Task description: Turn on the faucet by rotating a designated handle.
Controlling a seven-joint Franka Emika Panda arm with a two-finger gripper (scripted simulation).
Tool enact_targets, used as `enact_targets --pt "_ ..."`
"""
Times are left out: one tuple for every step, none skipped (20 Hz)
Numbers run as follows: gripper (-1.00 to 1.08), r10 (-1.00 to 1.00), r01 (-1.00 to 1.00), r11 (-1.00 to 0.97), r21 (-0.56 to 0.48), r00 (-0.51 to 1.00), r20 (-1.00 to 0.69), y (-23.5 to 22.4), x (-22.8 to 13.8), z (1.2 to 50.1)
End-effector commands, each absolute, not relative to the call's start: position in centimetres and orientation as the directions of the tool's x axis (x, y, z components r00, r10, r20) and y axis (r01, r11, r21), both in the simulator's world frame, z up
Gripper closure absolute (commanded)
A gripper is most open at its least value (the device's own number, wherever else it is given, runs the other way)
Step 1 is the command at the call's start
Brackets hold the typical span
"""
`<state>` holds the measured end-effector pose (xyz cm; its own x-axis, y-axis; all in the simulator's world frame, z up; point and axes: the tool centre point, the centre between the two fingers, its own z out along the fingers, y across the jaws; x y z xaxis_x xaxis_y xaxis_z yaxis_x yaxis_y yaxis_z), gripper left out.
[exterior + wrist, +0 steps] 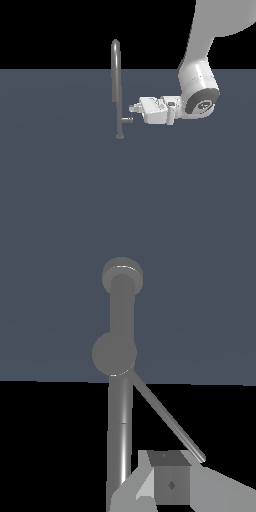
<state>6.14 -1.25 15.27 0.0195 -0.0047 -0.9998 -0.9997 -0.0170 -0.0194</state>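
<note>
One arm, horizontal, reaching in from the exterior view's right. Faucet (116, 90) stands upright on the bench (60, 190). Handle (127, 119) juts from the lower stem toward the claw (133, 111), its rod slanting past the fingertips in the wrist view. Claw tip sits just beside the handle; contact unclear. Claw opening: cannot tell; nothing visibly held. Judgement: sideways push on the rod should rotate it.

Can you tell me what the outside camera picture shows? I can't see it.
A white robot gripper reaches sideways to the small handle low on a tall grey faucet standing on a dark floor.
</note>
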Motion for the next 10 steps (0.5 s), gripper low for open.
enact_targets --pt "1.08 -0.001 -1.000 -0.022 -0.005 0.005 -1.000 -1.3 4.8 14.2" --pt "1.08 -0.001 -1.000 -0.023 -0.004 0.004 -1.000 -1.3 4.5 14.0" --pt "1.08 0.000 -1.000 -0.023 -0.003 0.003 -1.000 -1.3 4.1 13.8" --pt "1.08 0.000 -1.000 -0.024 -0.002 0.002 -1.000 -1.3 3.7 13.5" --pt "1.08 0.000 -1.000 -0.024 -0.002 0.002 -1.000 -1.3 3.7 13.5" --pt "1.08 -0.002 -1.000 -0.022 -0.021 0.021 -1.000 -1.3 4.6 14.6" --pt "1.08 -0.002 -1.000 -0.022 -0.018 0.018 -1.000 -1.3 4.2 13.9" --pt "1.08 -0.001 -1.000 -0.023 -0.015 0.015 -1.000 -1.3 3.8 13.3" --pt "1.08 -0.001 -1.000 -0.023 -0.012 0.012 -1.000 -1.3 3.5 12.6" --pt "1.08 -0.001 -1.000 -0.023 -0.009 0.009 -1.000 -1.3 3.1 11.9"
